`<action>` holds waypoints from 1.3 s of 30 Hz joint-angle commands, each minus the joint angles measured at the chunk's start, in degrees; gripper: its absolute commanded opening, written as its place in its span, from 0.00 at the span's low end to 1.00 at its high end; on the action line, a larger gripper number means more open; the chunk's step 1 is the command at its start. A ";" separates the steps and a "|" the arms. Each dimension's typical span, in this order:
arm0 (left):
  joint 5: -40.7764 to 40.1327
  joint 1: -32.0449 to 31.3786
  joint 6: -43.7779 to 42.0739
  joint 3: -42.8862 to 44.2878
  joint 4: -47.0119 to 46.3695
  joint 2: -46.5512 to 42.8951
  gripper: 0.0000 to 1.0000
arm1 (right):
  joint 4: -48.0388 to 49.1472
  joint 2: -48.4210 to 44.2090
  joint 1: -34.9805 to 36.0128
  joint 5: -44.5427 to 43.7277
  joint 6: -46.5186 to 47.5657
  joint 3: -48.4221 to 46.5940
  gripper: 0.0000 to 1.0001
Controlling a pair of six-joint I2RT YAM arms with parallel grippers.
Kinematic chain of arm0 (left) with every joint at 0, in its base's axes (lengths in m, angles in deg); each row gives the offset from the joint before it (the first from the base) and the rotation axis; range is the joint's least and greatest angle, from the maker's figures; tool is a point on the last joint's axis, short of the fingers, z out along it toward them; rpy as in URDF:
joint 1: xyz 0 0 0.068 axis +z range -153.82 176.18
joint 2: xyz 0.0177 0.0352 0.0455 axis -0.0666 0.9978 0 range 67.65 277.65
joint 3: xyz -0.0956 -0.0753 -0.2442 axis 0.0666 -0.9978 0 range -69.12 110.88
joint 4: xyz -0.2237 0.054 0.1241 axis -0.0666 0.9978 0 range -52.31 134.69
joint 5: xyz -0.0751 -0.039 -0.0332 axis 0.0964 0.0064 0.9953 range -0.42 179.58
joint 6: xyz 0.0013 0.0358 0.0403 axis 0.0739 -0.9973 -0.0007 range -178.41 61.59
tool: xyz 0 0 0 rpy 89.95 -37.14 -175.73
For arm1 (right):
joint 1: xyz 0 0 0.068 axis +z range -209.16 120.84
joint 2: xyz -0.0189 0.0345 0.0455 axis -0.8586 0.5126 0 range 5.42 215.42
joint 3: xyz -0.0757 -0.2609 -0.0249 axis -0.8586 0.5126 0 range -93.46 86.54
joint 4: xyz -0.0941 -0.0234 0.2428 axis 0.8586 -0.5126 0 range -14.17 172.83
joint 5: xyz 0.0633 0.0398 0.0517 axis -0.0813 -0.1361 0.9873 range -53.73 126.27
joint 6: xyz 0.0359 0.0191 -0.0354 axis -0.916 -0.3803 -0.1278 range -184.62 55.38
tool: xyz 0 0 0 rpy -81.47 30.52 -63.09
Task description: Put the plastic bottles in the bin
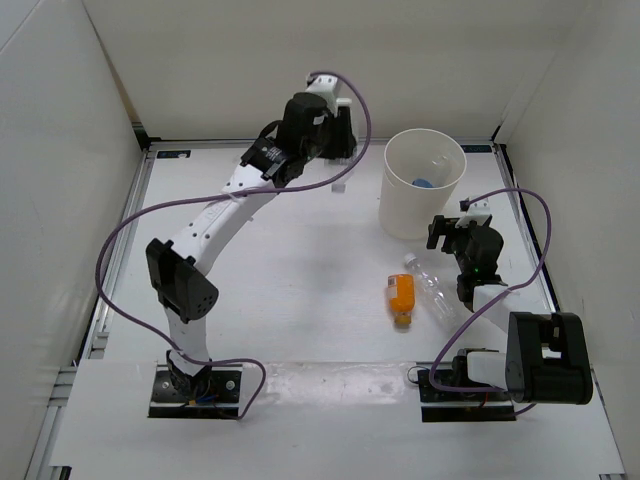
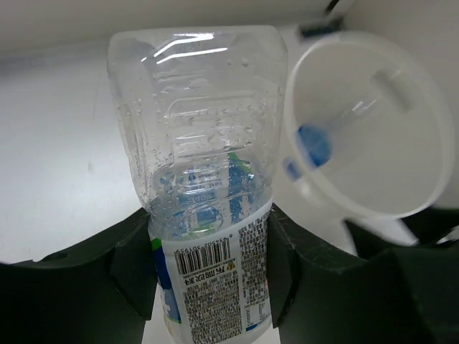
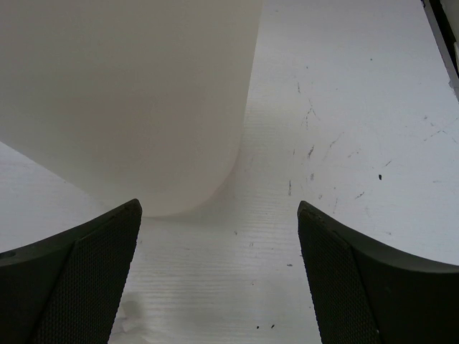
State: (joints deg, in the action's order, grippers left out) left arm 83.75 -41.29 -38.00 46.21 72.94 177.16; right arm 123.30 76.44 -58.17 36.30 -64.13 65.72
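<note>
My left gripper (image 2: pixel 211 240) is shut on a clear plastic bottle (image 2: pixel 201 136) with a blue and white printed label, holding it by the labelled part, left of the bin. In the top view this gripper (image 1: pixel 343 135) is at the back of the table, left of the off-white bin (image 1: pixel 400 215). The bin (image 2: pixel 423 143) holds a clear bottle with a blue label (image 2: pixel 313 143), also seen from above (image 1: pixel 424 183). A short orange bottle (image 1: pixel 400 297) and a plain clear bottle (image 1: pixel 432 287) lie in front of the bin. My right gripper (image 1: pixel 458 232) is open and empty beside the bin wall (image 3: pixel 129 93), with bare table between its jaws (image 3: pixel 219 247).
White walls close in the table on three sides. A small white bit (image 1: pixel 338 187) left of the bin is the end of the held bottle. The right arm's base (image 1: pixel 435 385) stands at the near right.
</note>
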 commanded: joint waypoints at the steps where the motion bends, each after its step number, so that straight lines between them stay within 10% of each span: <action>1: -3.31 -3.48 -6.16 4.72 -13.16 -1.78 0.42 | 2.07 -0.10 -0.03 -0.56 0.12 -1.94 0.90; 12: -0.41 -11.99 -15.20 15.01 -41.01 12.64 0.45 | 1.98 0.08 -0.29 -0.56 0.12 -2.12 0.90; 21: -0.85 -13.50 -16.45 23.20 -44.56 23.29 0.56 | 1.98 0.08 -0.20 -0.47 0.12 -2.12 0.90; 25: -1.03 -13.50 -16.88 18.71 -45.87 19.87 1.00 | 1.81 0.26 -0.29 -0.65 0.39 -2.21 0.90; 34: -10.67 -13.59 -21.81 6.62 -36.40 3.13 1.00 | 2.07 0.17 -0.20 -0.56 0.39 -2.12 0.90; 39: -11.41 -15.70 -6.63 -14.20 -25.85 -11.59 1.00 | 1.90 0.08 0.41 -0.91 0.56 -2.21 0.90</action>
State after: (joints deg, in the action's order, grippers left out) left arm 74.20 -55.41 -53.37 40.11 40.04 174.85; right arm 123.30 76.44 -58.17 36.26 -64.09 65.65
